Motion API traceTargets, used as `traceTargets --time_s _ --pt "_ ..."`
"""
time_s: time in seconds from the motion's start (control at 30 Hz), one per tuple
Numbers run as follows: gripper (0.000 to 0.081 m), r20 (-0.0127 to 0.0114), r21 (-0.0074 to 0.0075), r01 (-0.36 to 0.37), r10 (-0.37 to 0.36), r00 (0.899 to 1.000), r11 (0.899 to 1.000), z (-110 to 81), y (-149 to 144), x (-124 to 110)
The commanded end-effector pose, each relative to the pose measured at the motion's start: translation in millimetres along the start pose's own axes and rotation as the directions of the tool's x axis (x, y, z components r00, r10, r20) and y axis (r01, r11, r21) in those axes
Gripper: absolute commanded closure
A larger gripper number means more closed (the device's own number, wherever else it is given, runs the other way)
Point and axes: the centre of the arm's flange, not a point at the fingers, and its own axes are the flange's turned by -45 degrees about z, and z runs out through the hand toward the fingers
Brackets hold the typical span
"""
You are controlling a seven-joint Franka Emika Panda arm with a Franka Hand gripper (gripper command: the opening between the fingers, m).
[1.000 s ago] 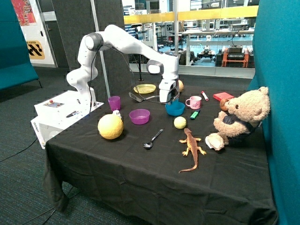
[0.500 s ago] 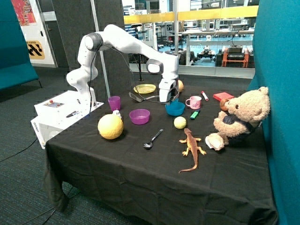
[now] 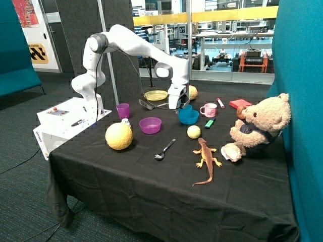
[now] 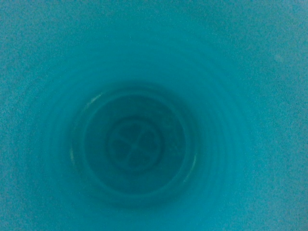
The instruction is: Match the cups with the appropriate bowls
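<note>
The teal-blue cup's inside (image 4: 139, 144) fills the whole wrist view, down to its round bottom. In the outside view only a teal edge (image 3: 188, 107) shows beside the gripper (image 3: 176, 105), just over the bright blue bowl (image 3: 189, 117). The gripper hangs at the bowl's rim on the side of the yellow plate. The purple cup (image 3: 122, 110) stands alone near the white robot base. The purple-magenta bowl (image 3: 150, 125) sits between the purple cup and the blue bowl, with nothing in it.
A yellow plate (image 3: 155, 95) and a dark spatula (image 3: 145, 105) lie behind the gripper. A white-and-pink mug (image 3: 208, 110), green marker (image 3: 209, 123), small yellow ball (image 3: 194, 131), spoon (image 3: 164, 150), orange lizard (image 3: 206, 159), big yellow ball (image 3: 119, 136) and teddy bear (image 3: 260, 126) crowd the table.
The gripper has risen a little and shifted slightly toward the yellow plate, away from the blue bowl's middle. Nothing else has moved.
</note>
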Motion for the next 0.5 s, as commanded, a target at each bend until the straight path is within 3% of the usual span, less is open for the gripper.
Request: traceTargets --time_s 0.0,0.23,0.37,0.47 --pt "0.0134 -0.0109 -0.0028 0.028 -0.028 1.000 1.000 -15.8 -5 -10" --pt "0.0144 -0.0108 -0.0032 0.068 -0.068 0.998 0.998 -40.5 -7 -11" --pt "0.0203 -0.0106 -0.0037 0.110 -0.110 0.994 0.994 -62.5 -9 -28" --pt "0.0223 -0.0106 -0.0038 0.125 -0.125 0.992 0.992 -68.9 -11 -38"
